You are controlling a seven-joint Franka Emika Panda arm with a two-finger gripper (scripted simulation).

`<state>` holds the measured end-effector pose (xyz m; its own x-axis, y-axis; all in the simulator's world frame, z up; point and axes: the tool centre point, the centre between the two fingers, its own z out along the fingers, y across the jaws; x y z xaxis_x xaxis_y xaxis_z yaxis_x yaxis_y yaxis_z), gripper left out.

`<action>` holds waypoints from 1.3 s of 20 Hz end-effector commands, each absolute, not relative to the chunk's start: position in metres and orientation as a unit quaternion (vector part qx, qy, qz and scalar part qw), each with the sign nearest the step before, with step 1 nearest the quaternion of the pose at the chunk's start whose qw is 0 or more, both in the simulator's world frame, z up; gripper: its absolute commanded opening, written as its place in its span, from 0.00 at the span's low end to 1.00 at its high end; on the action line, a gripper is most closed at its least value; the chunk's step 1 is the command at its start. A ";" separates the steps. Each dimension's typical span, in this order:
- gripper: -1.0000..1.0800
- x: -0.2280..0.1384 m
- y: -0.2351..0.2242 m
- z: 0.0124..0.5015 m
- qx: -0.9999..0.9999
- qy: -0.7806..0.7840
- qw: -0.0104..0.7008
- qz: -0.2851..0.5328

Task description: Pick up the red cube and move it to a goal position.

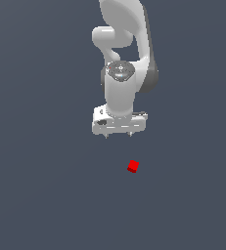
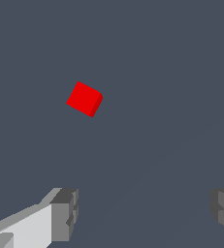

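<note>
Approach step: the gripper (image 1: 118, 134) is hanging above the counter (image 1: 36, 195) with jaws spread wide and holding nothing. The red cube (image 1: 133, 166) is lying apart from it, ungrasped. Next move, by judgement: centring over the cube, matching its rotation, then descending.

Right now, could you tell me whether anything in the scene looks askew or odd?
Only mildly: the red cube sits turned at an angle to the open gripper, not squared to its fingers. It looks intact and lies clear of them.
</note>
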<state>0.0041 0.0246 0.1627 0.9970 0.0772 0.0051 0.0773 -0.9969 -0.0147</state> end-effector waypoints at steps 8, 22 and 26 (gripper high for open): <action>0.96 0.007 0.029 0.155 -1.000 -0.026 0.007 -0.002; 0.96 0.037 0.065 0.094 -0.997 0.078 0.003 -0.001; 0.96 0.051 0.077 0.069 -0.993 0.119 0.002 -0.001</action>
<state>0.0455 0.0730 0.0785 0.9788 -0.2050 0.0013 -0.2050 -0.9787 -0.0053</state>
